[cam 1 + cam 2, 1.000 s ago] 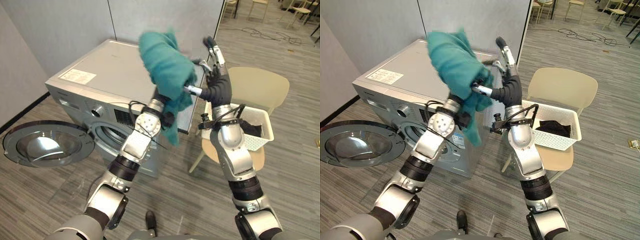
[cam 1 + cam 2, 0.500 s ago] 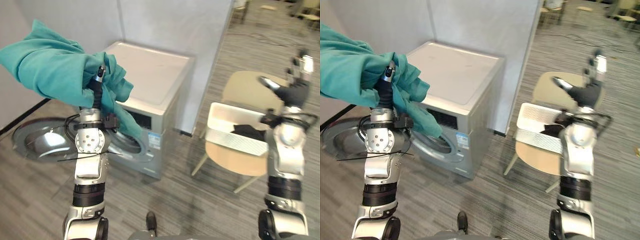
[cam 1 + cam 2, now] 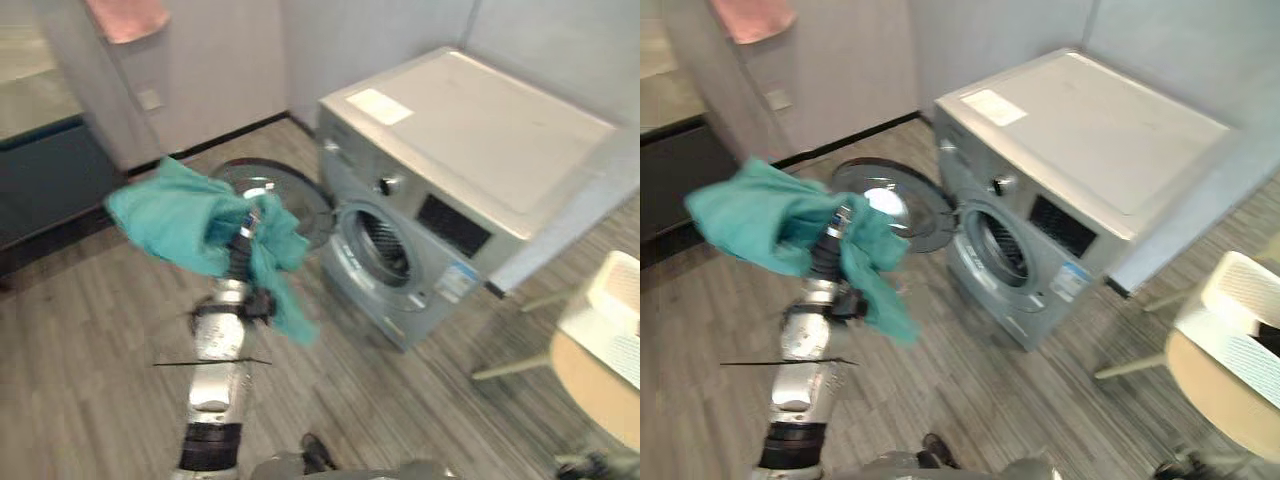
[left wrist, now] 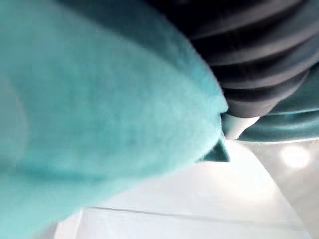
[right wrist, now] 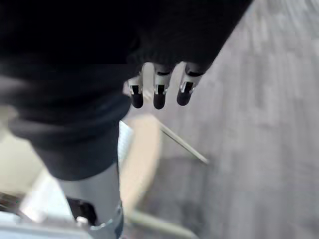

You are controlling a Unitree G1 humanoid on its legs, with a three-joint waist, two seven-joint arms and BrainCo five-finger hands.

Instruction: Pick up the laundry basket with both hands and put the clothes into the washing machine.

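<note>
1. At the left hand (image 3: pixel 240 250), raised in the near left: carries the soft teal fleece cloth (image 3: pixel 170 215), draped over and round it, high enough to keep the loose ends off the floor. Hides most of the fingers, but they are clamped on the fabric.
2. Hangs near the round glass-and-metal door (image 3: pixel 275 190), swung wide open to the left, and a little left of the dark drum opening (image 3: pixel 382 245). Looks held there ready for a feed rightward into the drum.
3. Belongs, that opening, to the boxy silver-grey front-loading washing machine (image 3: pixel 480 130), standing far right against the pale wall.
4. At the right hand (image 5: pixel 158 95): hangs with fingers straight and loose, gripping nothing. Probably kept clear while one arm does the loading.
5. Leaves the white perforated plastic laundry basket (image 3: pixel 1238 320) on the beige round-seated chair (image 3: pixel 1215 392) at the near right, well apart from the machine, with a dark garment (image 3: pixel 1269 337) inside. Points, as a judgement, to more loading ahead.
</note>
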